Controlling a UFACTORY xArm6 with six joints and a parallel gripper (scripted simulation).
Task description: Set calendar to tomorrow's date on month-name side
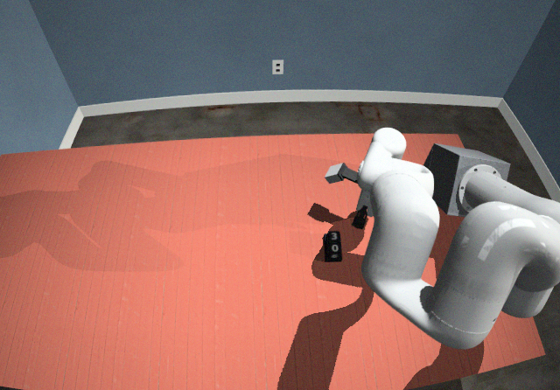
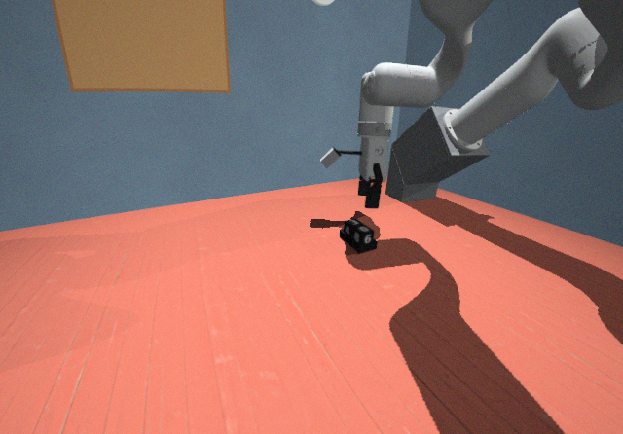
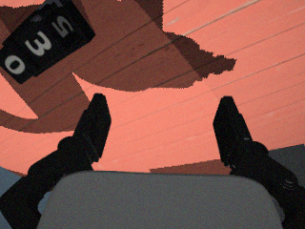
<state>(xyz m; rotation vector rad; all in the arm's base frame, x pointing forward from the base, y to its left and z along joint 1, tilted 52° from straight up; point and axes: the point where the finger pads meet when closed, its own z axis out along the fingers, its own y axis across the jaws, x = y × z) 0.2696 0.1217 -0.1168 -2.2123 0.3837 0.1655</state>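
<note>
In the top view, two cubes (image 1: 334, 236) (image 2: 366, 238) (image 3: 38, 44) sit side by side in a tray (image 1: 326, 254) (image 2: 352, 244) on the table (image 1: 203, 286) (image 2: 226, 343) (image 3: 157, 114), right of the frame's centre and below the end effector (image 1: 361, 214) (image 2: 368, 196) (image 3: 162, 108). In the wrist view, they lie at upper left.

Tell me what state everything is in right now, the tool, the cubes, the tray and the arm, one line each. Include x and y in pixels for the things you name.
Tool (image 2: 371, 196) (image 3: 162, 108): open, holding nothing, above the table.
Cubes (image 1: 333, 242) (image 2: 358, 233): side by side in the tray.
Tray (image 2: 363, 249): on the table, tool off it.
Arm (image 1: 404, 223) (image 2: 402, 85): bent, reaching over the table (image 1: 180, 309) (image 2: 201, 343).
</note>
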